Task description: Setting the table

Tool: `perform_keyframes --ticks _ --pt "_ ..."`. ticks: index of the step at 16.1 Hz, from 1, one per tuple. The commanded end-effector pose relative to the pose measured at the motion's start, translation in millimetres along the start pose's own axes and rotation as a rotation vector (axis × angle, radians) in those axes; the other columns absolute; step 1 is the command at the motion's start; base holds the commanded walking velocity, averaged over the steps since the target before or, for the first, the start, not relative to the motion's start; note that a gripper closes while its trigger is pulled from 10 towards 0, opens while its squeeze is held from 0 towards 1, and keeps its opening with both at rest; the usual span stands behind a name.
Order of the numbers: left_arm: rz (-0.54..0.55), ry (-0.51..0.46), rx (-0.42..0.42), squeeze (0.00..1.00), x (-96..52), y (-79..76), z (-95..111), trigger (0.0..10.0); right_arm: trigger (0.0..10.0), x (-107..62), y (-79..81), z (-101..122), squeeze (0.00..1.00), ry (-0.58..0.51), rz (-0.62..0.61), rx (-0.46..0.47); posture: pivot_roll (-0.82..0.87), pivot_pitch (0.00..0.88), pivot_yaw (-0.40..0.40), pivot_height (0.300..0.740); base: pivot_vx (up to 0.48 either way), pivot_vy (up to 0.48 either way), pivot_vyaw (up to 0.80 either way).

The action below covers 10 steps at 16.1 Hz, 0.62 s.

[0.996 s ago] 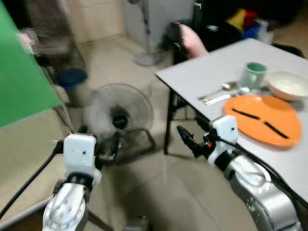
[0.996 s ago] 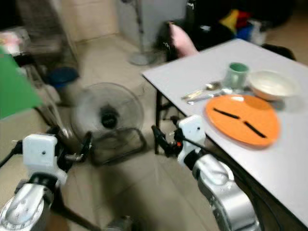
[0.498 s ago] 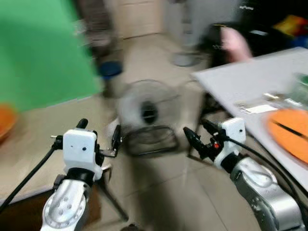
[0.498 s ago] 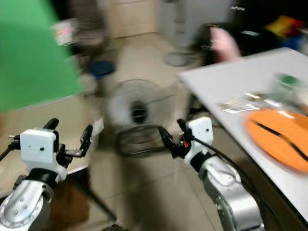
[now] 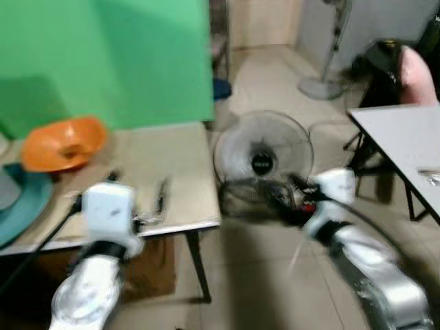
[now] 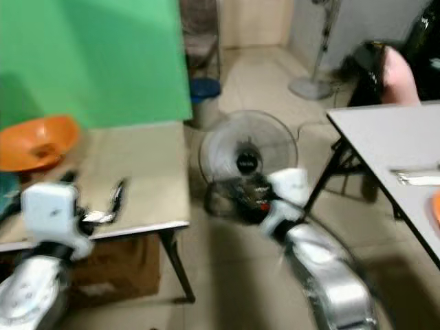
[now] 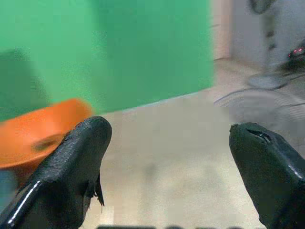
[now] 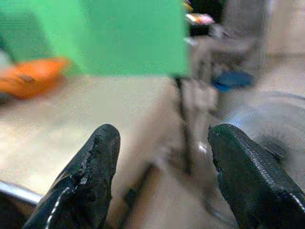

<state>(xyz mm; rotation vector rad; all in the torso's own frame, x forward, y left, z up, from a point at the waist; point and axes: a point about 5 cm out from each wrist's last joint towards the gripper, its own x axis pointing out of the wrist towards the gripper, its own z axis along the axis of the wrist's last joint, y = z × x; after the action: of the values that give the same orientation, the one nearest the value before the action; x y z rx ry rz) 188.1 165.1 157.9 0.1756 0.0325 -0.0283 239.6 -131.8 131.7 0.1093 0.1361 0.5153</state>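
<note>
- We see a green backdrop behind a low beige bench.
- A round floor fan sits on the pale tiled floor.
- A pedestal fan stands farther back.
- A white bench stands at the right.

Orange bowl on beige table, green backdrop, black-fingered left tool, white table.

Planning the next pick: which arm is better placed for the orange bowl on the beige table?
Probably left. The left gripper hangs open over the beige table nearer the orange bowl; the right gripper is off its edge by the floor fan.
</note>
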Motion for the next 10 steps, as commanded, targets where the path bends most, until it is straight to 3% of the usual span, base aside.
perform_keyframes --ticks 1,10 --pt "-0.016 -0.016 0.006 0.0 1.6 -2.0 4.2 10.0 10.0 -2.8 -8.9 5.0 0.0 -0.006 -0.052 0.005 0.04 0.0 0.051 0.74 0.0 0.322 0.0" --pt "-0.025 -0.026 0.058 0.0 6.0 11.9 8.3 10.0 10.0 12.7 -2.1 13.7 0.0 -0.065 -0.094 0.043 0.04 0.0 0.058 0.74 0.0 0.323 0.0"
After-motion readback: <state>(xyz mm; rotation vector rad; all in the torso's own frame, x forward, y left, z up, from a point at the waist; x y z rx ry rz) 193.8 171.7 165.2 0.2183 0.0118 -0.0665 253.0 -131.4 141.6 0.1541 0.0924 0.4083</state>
